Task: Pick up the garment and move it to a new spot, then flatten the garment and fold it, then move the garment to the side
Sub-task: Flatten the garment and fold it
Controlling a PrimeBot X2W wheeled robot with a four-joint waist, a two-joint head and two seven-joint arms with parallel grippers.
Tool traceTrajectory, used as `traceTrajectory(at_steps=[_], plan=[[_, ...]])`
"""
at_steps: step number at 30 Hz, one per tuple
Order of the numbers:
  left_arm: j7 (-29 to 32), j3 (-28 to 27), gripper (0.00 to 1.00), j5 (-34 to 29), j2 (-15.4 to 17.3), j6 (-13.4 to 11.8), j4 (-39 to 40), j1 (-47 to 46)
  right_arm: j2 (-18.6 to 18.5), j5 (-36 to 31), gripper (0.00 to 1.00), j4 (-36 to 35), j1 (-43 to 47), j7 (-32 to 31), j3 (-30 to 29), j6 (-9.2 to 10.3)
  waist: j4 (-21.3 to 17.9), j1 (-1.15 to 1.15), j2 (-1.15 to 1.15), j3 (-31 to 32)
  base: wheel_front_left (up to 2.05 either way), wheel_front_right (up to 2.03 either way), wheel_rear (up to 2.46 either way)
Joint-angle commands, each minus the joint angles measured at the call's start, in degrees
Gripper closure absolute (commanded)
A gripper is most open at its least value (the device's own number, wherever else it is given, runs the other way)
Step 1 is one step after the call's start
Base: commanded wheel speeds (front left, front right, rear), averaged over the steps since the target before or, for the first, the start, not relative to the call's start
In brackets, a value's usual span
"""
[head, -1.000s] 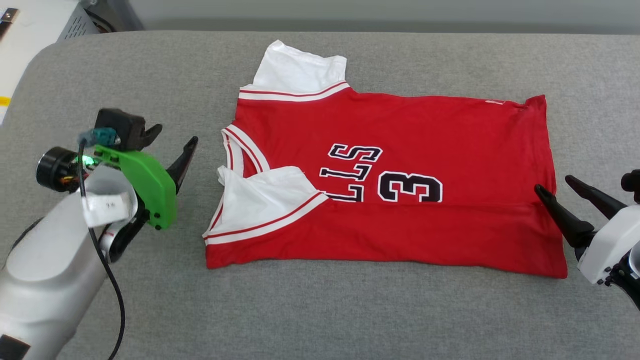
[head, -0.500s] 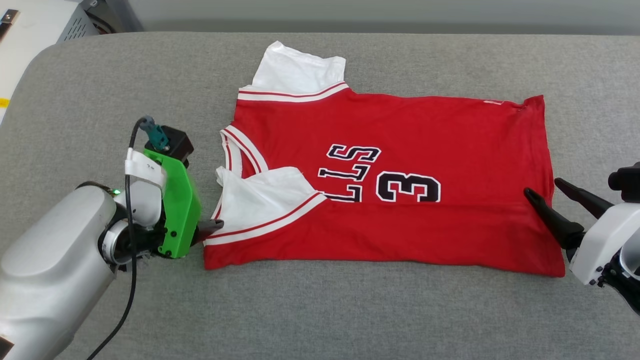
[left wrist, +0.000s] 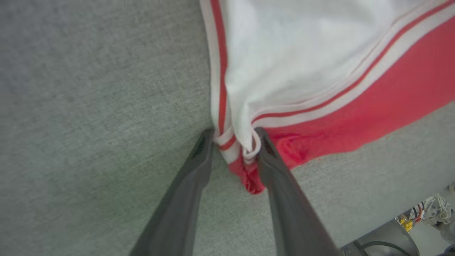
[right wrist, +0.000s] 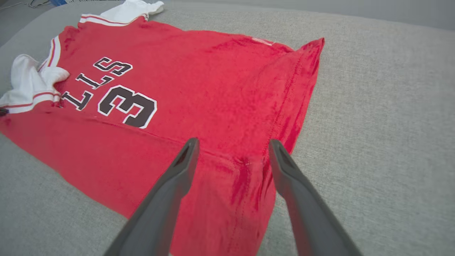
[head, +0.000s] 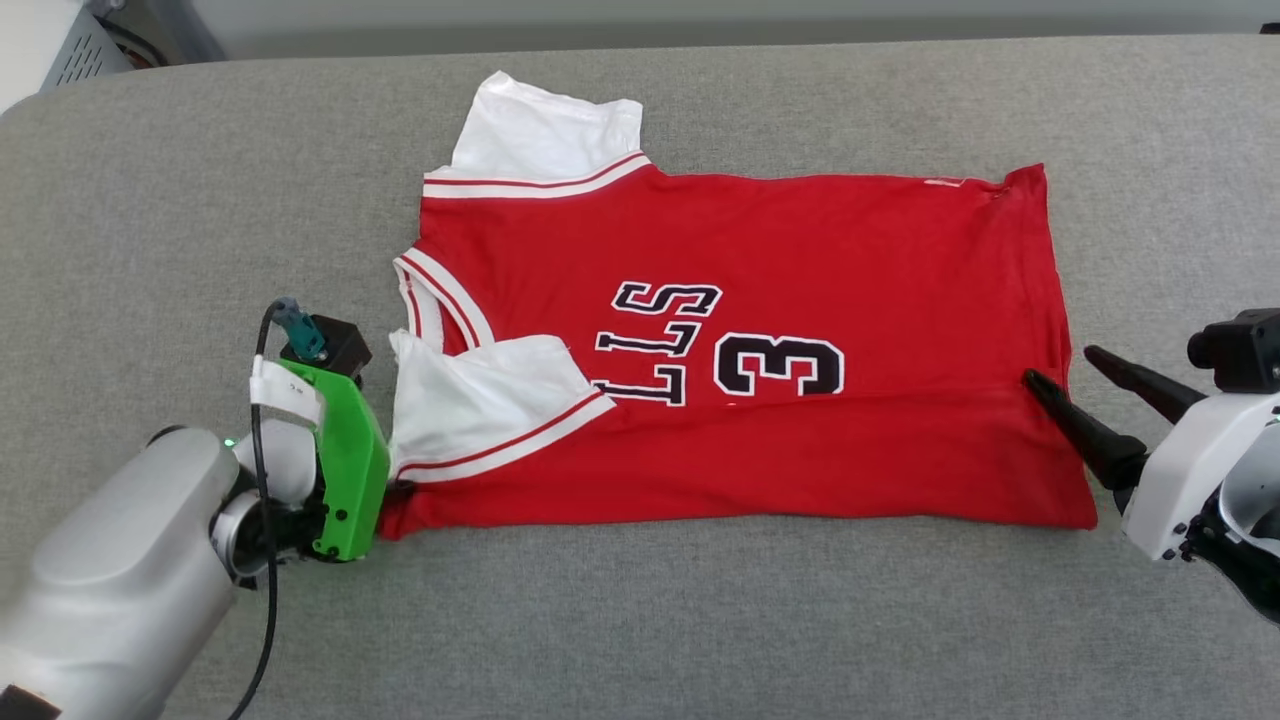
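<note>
The garment point(head: 800, 250), a red jersey with white sleeves and black lettering, lies flat on the grey padded surface point(head: 700, 620), its near edge folded over. My left gripper point(left wrist: 233, 137) is down at the near left corner, its fingers pressed on both sides of the bunched white-red trim point(left wrist: 227, 142). In the head view the green mount point(head: 350, 480) hides most of that gripper point(head: 400, 490). My right gripper point(head: 1061, 365) is open at the right hem; it straddles the hem's fold point(right wrist: 245, 163), one finger over the red cloth, the other over the grey surface.
The grey surface runs wide on every side of the garment and rounds off at the far left point(head: 40, 100). A pale metal box point(head: 75, 50) stands beyond that corner. Loose cables point(left wrist: 433, 213) show past the surface's near edge.
My left gripper swung down from open beside the collar to the near left corner and closed on the trim. The right gripper edged slightly inward over the hem. The camera has shifted.
</note>
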State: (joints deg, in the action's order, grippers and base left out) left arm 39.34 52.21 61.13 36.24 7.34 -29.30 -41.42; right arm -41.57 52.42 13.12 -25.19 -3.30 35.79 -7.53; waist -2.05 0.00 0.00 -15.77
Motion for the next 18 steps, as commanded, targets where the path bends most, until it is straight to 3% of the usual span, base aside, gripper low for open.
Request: traceTrajectory(at_steps=[1,6,10,14,18], plan=[[-1.6,1.8,1.0,-0.7,-1.2,-0.1,-1.2,3.6,-0.8,-0.6,0.0,-0.6,-1.2,-0.3,-0.5,0.04,0.2,0.0,0.0,1.0,0.0,0.0,0.0],[-6.5,2.4,1.0,-2.1,0.6,0.1,1.4,3.8,-5.1,-1.6,0.0,-2.1,-2.1,-6.0,-1.3,0.04,1.0,0.0,0.0,2.6,0.0,0.0,0.0],[-11.0,1.8,1.0,-1.9,2.3,0.1,5.6,4.0,-8.5,1.9,0.0,-3.9,-1.9,-17.5,-2.5,0.04,1.7,0.0,0.0,2.8,0.0,0.0,0.0],[-12.3,1.8,1.0,-2.1,3.4,0.1,8.5,4.3,-8.8,4.3,0.0,-3.8,-1.1,-24.5,-2.9,0.04,2.3,0.0,0.0,2.3,0.0,0.0,0.0],[-12.9,2.1,1.0,-2.8,3.6,-0.2,10.4,4.4,-6.6,4.2,0.0,-2.1,-0.2,-27.5,-2.5,0.04,3.0,0.0,0.0,1.4,0.0,0.0,0.0]])
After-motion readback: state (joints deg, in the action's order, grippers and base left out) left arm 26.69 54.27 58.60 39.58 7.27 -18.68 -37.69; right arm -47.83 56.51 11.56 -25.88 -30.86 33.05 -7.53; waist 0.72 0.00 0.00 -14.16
